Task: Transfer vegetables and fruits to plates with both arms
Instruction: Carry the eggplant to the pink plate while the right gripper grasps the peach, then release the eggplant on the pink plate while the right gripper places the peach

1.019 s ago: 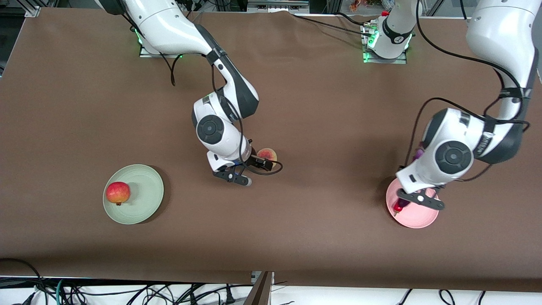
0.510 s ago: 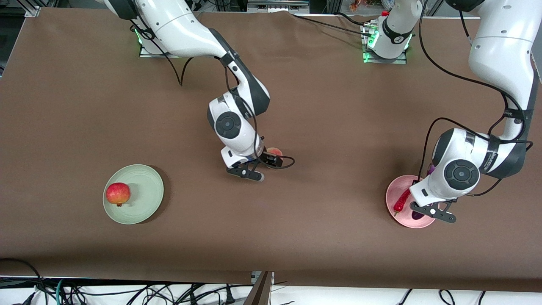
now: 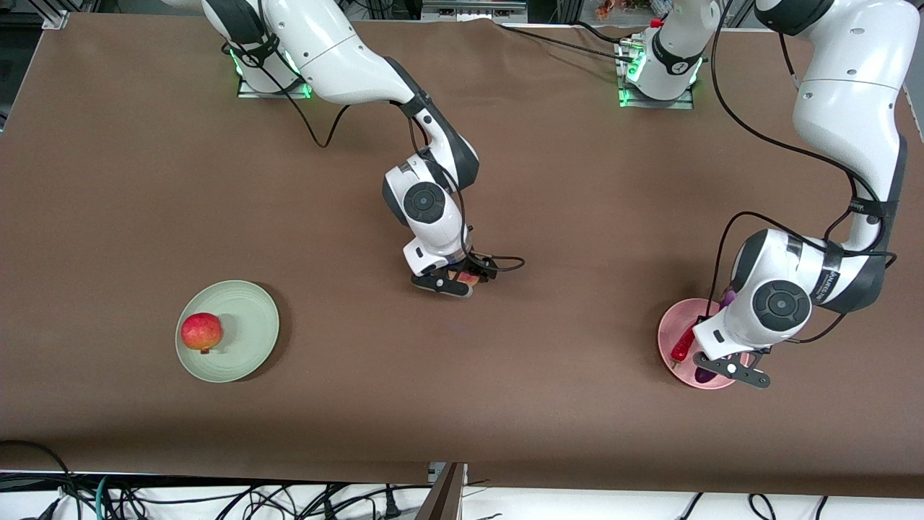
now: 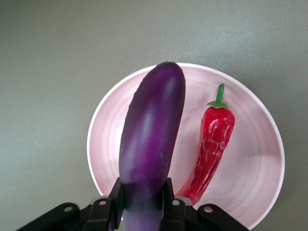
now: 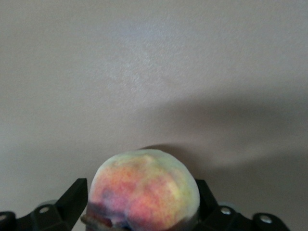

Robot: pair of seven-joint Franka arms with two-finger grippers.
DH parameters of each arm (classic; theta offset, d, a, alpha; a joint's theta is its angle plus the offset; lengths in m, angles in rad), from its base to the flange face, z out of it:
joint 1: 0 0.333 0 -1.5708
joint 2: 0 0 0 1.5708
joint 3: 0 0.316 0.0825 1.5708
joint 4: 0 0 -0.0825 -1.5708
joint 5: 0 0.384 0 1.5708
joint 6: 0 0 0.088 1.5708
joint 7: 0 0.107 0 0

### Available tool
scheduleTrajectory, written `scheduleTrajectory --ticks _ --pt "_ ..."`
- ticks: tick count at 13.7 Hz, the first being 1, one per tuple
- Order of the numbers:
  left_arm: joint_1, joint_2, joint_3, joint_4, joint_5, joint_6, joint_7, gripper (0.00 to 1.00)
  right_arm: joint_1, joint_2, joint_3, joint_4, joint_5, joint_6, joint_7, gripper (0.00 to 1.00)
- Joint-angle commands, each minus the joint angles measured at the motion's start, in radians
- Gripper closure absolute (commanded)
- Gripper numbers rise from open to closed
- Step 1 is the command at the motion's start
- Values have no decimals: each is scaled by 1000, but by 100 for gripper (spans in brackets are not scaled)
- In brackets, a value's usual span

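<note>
My left gripper (image 3: 722, 365) is shut on the long purple eggplant (image 4: 151, 139) and holds it over the pale pink plate (image 3: 668, 325). The red chili pepper (image 4: 211, 144) lies on that plate (image 4: 255, 168) beside the eggplant. My right gripper (image 3: 462, 278) is down at mid-table, open, with its fingers on either side of the orange-pink peach (image 5: 144, 190). The peach rests on the brown cloth and is mostly hidden in the front view. The red-yellow fruit (image 3: 201, 331) sits on the pale green plate (image 3: 253, 318) toward the right arm's end.
A brown cloth (image 3: 563, 217) covers the whole table. The two arm bases (image 3: 653, 72) stand along its edge farthest from the front camera. Cables hang below the table's near edge.
My right gripper moved toward the left arm's end and dropped around the peach. My left gripper carried the eggplant lower over the pink plate, uncovering the chili.
</note>
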Motion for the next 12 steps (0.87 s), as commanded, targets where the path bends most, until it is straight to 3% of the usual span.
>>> scheduleTrajectory --ticks 1,3,5,8,12 --pt "-3 36 -1 42 13 -7 14 0 -10 -1 -8 -7 -34 5 -5 91" --pt "5 24 -2 43 13 -7 14 0 -20 -15 -22 -5 -54 3 -11 100" --pt "11 -1 -10 45 -15 -16 16 0 -24 -50 -92 -2 -68 -50 -56 100" --pt "10 -85 -30 40 -87 -97 16 0 -95 -112 -192 -1 -54 -269 -392 100" --pt "11 -251 -70 39 -183 -250 9 0 -201 -144 -321 -7 -59 -424 -747 100"
